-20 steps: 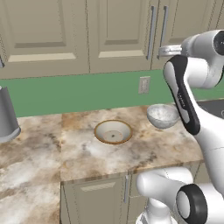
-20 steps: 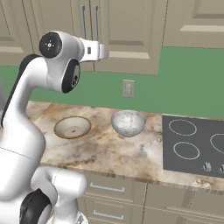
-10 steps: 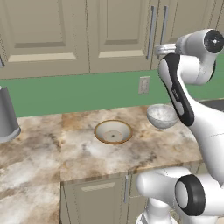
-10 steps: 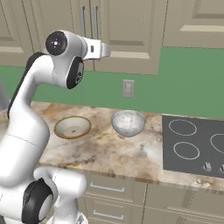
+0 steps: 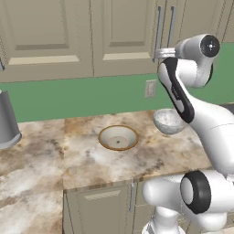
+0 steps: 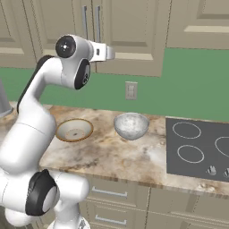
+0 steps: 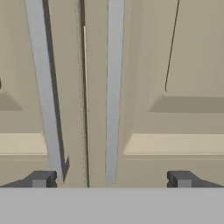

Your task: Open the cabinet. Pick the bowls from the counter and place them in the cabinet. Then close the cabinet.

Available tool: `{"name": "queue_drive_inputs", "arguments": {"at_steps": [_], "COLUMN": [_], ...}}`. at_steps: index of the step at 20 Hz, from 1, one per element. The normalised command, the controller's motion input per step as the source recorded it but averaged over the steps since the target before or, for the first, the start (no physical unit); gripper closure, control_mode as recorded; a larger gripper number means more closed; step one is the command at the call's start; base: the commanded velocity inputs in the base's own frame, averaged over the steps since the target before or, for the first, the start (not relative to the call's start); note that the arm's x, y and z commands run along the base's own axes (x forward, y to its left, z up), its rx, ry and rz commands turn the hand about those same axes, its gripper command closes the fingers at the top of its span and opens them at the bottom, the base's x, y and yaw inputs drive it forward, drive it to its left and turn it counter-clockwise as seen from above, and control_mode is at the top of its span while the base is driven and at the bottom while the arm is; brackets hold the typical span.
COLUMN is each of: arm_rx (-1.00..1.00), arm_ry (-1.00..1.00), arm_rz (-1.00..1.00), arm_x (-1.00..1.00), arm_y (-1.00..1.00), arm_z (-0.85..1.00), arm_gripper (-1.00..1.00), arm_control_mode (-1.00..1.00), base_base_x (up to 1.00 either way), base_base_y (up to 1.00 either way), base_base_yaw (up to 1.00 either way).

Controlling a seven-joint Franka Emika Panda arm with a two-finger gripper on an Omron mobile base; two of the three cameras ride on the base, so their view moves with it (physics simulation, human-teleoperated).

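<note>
The cabinet point(image 5: 132, 27) point(image 6: 129, 31) point(image 7: 183, 65) is shut, its two long silver bar handles point(image 5: 159, 27) point(image 6: 97, 22) side by side at the centre. My gripper point(image 5: 156, 54) point(image 6: 112, 54) point(image 7: 111, 179) is open and empty, held up close to the lower ends of the handles. In the hand view the right handle point(image 7: 113, 87) runs up the middle and the left handle point(image 7: 43, 87) stands just inside the left fingertip point(image 7: 41, 178). On the counter point(image 5: 91, 160) point(image 6: 112, 156) sit both bowls: the cream one point(image 5: 118, 137) point(image 6: 74, 129) and the mottled grey-white one point(image 5: 168, 121) point(image 6: 131, 125).
A tall grey cylinder point(image 5: 7, 121) stands at the counter's far left. A dark stovetop point(image 6: 197, 147) lies to the right of the bowls. A wall outlet point(image 5: 150, 88) point(image 6: 131, 91) sits on the green backsplash. Low cabinets run under the counter.
The hand has pushed forward toward the cabinet doors, nearer the handles. The bowls have not moved and the gripper has stayed open.
</note>
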Motion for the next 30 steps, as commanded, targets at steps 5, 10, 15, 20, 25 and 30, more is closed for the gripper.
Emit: {"name": "queue_drive_inputs", "arguments": {"at_steps": [5, 10, 15, 20, 25, 30], "arm_rx": [0.01, 0.0, 0.0, 0.0, 0.0, 0.0], "arm_ry": [0.0, 0.0, 0.0, -0.03, -0.16, -0.12], "arm_rz": [0.0, 0.0, 0.0, 0.0, 0.0, -0.1], "arm_x": [0.52, 0.49, 0.53, 0.5, 0.42, 0.77], "arm_y": [0.0, 0.0, 0.0, 0.0, 0.15, 0.07], "arm_z": [-0.09, -0.06, -0.09, -0.27, -0.63, -0.88], "arm_gripper": [-1.0, -1.0, -1.0, -1.0, -1.0, 1.0], "arm_control_mode": [-1.0, -1.0, -1.0, -1.0, -1.0, -1.0], "base_base_x": [0.0, 0.0, 0.0, 0.0, 0.0, 0.0], "base_base_y": [0.0, 0.0, 0.0, 0.0, 0.0, 0.0], "base_base_yaw": [0.0, 0.0, 0.0, 0.0, 0.0, 0.0]}}
